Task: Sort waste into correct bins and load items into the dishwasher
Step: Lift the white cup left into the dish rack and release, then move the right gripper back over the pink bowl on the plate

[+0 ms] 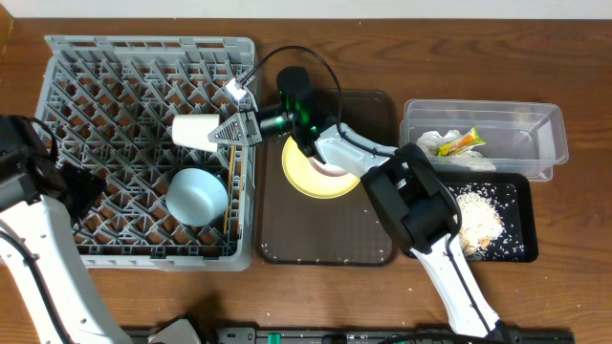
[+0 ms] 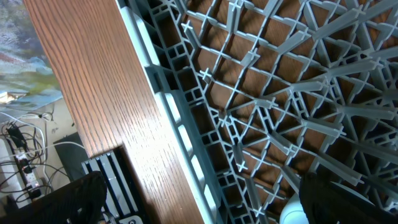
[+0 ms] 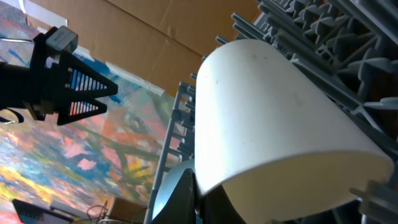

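Right gripper (image 1: 219, 136), apparently closed on the rim of a small white cup (image 1: 193, 131) held sideways at two o'clock in the grey pegged plastic dish rack (image 1: 115, 67); released like this, it could roll onto the light-blue bowl (image 1: 196, 196) at its six o'clock.

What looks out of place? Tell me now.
The small white cup lies on its side in the large grey plastic dish rack. A few whitish rice-like scraps lie on the dark-brown serving tray, near its front edge.
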Motion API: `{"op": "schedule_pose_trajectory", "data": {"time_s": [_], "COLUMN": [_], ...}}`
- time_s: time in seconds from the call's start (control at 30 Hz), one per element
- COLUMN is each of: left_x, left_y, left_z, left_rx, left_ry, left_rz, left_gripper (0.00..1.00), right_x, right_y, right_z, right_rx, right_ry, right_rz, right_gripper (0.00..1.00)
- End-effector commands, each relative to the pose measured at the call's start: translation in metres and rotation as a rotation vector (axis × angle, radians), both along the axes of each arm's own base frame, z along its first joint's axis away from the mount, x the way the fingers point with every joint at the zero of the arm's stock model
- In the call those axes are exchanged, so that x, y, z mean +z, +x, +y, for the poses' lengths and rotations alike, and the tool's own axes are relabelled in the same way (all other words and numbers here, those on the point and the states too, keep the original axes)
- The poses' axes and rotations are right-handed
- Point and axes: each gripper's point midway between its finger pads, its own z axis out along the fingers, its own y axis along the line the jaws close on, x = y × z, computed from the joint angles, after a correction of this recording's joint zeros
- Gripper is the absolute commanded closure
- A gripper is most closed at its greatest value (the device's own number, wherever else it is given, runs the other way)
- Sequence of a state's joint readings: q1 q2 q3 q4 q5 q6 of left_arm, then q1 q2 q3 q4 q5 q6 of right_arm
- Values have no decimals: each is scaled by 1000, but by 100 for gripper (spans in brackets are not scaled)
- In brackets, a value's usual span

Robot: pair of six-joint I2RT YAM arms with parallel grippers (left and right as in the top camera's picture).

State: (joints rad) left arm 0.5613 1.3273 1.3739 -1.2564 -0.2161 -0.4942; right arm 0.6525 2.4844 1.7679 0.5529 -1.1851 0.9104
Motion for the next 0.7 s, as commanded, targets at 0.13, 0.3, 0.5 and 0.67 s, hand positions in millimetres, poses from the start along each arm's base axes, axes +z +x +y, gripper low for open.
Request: {"op": "schedule_pose_trajectory", "data": {"time_s": [0.13, 0.3, 0.5, 0.67], "left_x": [2, 2, 3, 3], "left_y": [-2, -2, -2, -2], "left_z": [2, 2, 2, 2], "left_rx": [8, 8, 9, 9], "left_ry": [11, 11, 12, 12], "left_rz": [3, 3, 2, 2], "left_gripper": [0, 0, 0, 0], "right_x": [20, 25, 18, 1], "right_y": [11, 20, 33, 49], "right_z": [-15, -25, -45, -90], "right_rx": [-12, -33, -127, -330], "right_ry": [9, 0, -130, -486], "right_rz": [-1, -2, -47, -212], "right_gripper": [89, 81, 82, 80]}}
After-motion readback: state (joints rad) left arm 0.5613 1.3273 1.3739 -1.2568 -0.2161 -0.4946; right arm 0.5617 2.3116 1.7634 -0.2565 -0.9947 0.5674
